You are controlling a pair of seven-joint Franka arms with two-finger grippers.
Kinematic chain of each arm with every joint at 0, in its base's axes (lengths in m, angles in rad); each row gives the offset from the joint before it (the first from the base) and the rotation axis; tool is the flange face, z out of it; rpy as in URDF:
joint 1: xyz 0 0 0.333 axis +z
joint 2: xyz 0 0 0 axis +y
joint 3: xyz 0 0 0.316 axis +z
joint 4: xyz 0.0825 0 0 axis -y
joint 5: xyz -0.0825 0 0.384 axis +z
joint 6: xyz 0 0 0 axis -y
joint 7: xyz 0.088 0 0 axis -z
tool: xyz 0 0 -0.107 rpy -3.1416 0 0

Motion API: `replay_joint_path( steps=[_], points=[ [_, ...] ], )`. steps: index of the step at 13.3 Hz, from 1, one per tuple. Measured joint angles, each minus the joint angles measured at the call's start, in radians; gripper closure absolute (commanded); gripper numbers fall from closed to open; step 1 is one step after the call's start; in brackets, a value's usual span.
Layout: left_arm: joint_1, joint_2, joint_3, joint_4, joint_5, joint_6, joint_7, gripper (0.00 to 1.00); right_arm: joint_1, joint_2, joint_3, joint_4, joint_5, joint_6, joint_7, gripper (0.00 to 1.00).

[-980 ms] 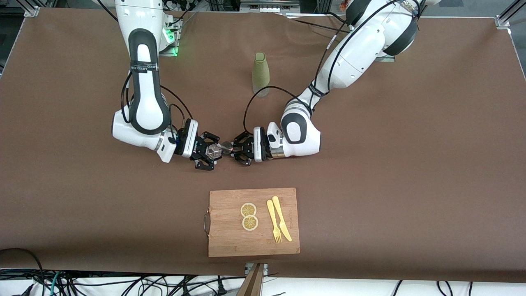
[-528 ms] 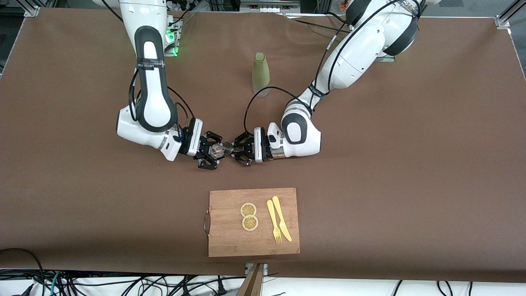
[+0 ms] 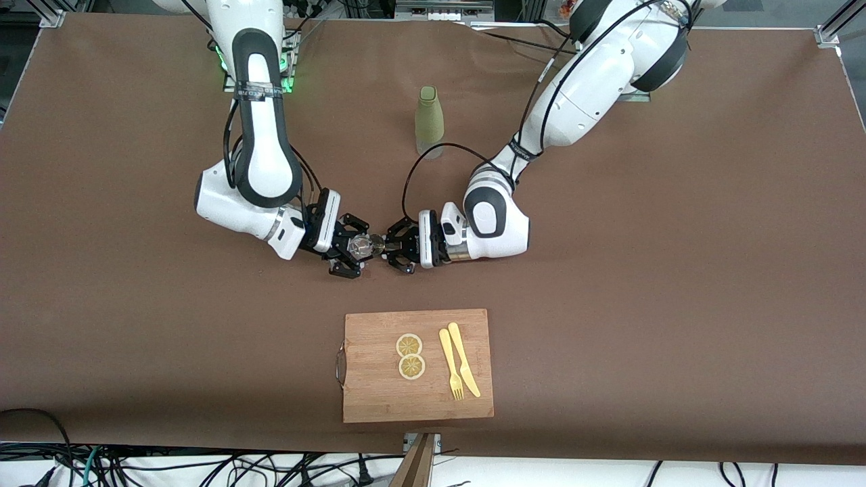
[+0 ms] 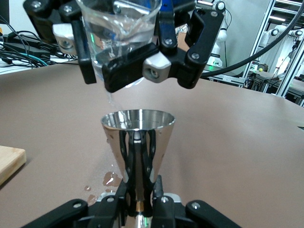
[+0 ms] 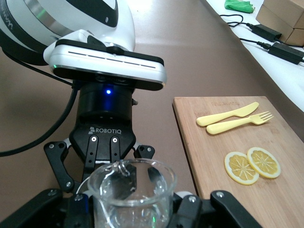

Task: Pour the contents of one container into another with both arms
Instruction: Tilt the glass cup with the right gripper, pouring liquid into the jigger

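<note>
Brown cloth covers the table point(image 3: 676, 270); near its middle the two grippers meet tip to tip above it; the right gripper point(image 3: 348, 247) pinches a clear glass beaker point(image 4: 118, 33), tilted, just above a steel jigger point(image 4: 137, 142); the left gripper point(image 3: 399, 251) is pressed onto the jigger's stem, holding it upright; drops of liquid point(image 4: 110, 178) lie on the cloth beneath. A green bottle point(image 3: 429, 122) stands nearer the robots' bases; a wooden cutting board point(image 3: 379, 392), nearer the front camera, carries two lemon slices point(image 3: 410, 356), a yellow fork point(image 3: 450, 365) and a yellow knife point(image 3: 464, 360).
</note>
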Motion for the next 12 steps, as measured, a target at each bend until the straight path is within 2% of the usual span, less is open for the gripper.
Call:
replay_joint_path(
  steps=[12],
  points=[
    [0.0, 0.002, 0.003, 0.0, 0.0, 0.0, -0.001, 1.0, 0.058, 0.0, -0.019, -0.027, -0.004, 0.02, 0.008, 0.83]
  ],
)
